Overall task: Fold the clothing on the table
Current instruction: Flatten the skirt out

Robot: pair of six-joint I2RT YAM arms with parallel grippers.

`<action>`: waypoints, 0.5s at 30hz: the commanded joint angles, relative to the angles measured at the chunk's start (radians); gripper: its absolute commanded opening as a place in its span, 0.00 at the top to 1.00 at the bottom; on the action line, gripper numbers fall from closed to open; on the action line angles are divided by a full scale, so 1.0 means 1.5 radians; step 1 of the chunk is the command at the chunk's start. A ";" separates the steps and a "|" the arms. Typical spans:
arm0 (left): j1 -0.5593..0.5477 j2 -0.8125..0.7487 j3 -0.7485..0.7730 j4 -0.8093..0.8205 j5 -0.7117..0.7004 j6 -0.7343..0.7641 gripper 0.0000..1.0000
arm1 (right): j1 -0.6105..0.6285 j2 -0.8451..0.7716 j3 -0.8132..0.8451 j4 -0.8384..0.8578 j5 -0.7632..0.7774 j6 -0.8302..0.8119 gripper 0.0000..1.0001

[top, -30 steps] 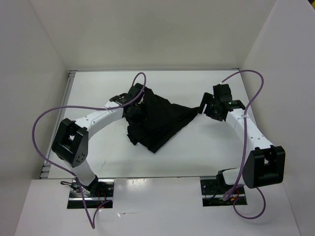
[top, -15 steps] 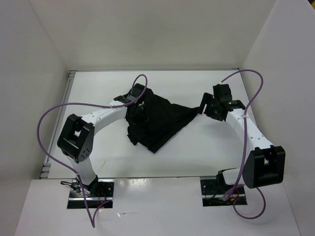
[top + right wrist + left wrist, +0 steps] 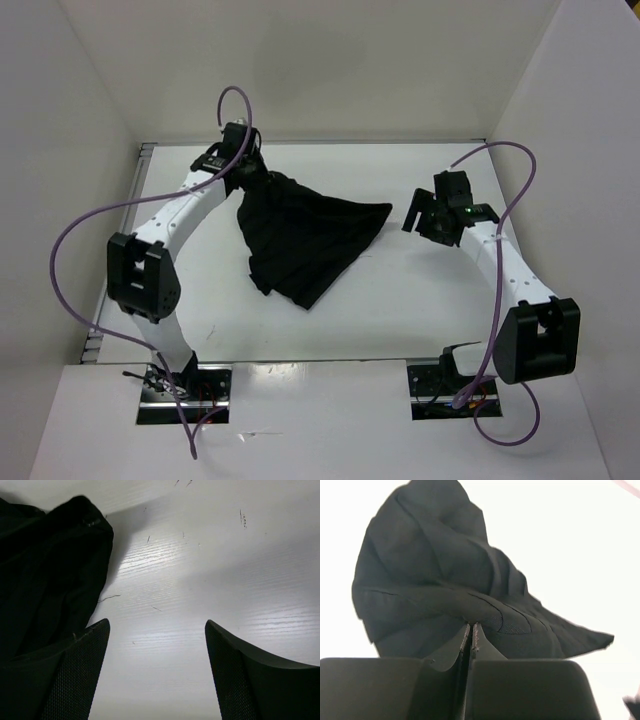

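Lying on the table [image 3: 400, 310] in the top view, the skirt [image 3: 305, 235] seems lifted at its far left corner by the left gripper [image 3: 243, 170]. In the left wrist view its jaws pinch a skirt fold. In the right wrist view the right gripper [image 3: 157, 625] stands spread just beside the skirt.

Looking like robot lab, small test booth. Plain white walls [image 3: 300, 60] standing around white table [image 3: 400, 310] on three sides. Two robot arms, left arm [image 3: 175, 208] and right arm [image 3: 505, 270], sitting bolted at near edge. Purple cables [image 3: 497, 144] looping off arms. Black skirt [image 3: 300, 235] lying on table.
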 commanded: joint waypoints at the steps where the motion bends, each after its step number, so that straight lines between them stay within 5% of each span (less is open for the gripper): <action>1: 0.025 0.073 0.052 0.064 -0.035 -0.015 0.96 | -0.004 -0.033 0.005 0.005 0.007 -0.009 0.18; 7: 0.072 0.179 0.162 0.060 -0.020 -0.021 0.88 | -0.004 -0.001 0.018 0.027 -0.007 0.004 0.18; 8: 0.080 0.180 0.168 0.060 -0.020 -0.021 0.83 | -0.004 0.010 0.035 0.038 -0.013 0.004 0.20; 9: 0.080 0.187 0.168 0.067 -0.013 -0.021 0.62 | 0.002 0.033 0.035 0.045 -0.026 0.004 0.22; 15: 0.115 0.201 0.168 0.112 0.032 -0.021 0.47 | 0.027 0.104 0.066 0.111 -0.052 -0.002 0.28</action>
